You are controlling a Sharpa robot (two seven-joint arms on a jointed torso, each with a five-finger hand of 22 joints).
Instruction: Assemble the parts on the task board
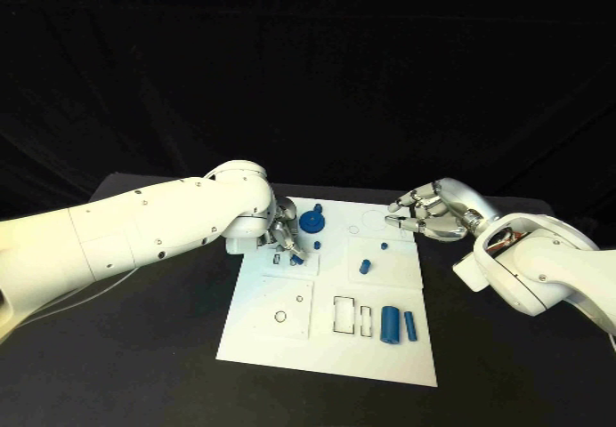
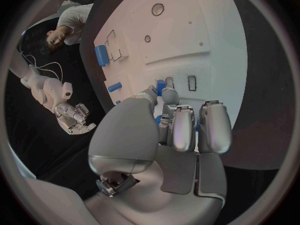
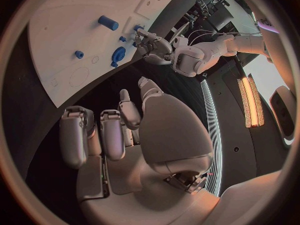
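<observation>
Fingers of the silver left hand [image 1: 281, 237] curl down onto the white plastic task board [image 1: 276, 329], pinching a small blue part [image 2: 160, 86] beside a little rectangular slot [image 2: 192, 83]. Silver right hand [image 1: 430, 212] hovers half-curled and empty at the board's far right corner. No writing is readable.

A black table [image 1: 154, 356] is carrying the white task board [image 1: 276, 342], which is lying flat in the middle of it and sitting a bit skewed, with dark bare tabletop showing on both sides and in front.
</observation>
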